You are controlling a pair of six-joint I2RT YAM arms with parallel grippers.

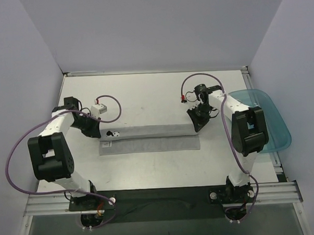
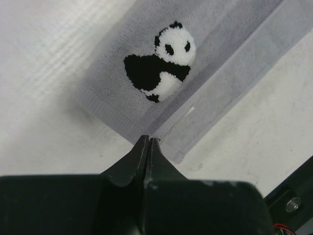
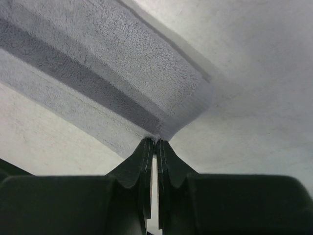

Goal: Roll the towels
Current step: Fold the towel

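Observation:
The light grey towel [image 1: 147,138] lies as a long strip across the middle of the table, its far part folded over the near part. A black-and-white panda patch [image 2: 164,61] sits near its left end. My left gripper [image 1: 96,131] is shut on the towel's left edge [image 2: 161,139]. My right gripper [image 1: 199,123] is shut on the towel's right end, pinching the fold [image 3: 161,133]. The towel [image 3: 98,73] stretches away from the right fingers. The rust-brown towel is out of view.
A translucent teal tray [image 1: 269,118] lies at the table's right edge, partly under the right arm. A small white camera [image 1: 98,107] with a red plug is mounted on the left gripper. Purple cables loop from both arms.

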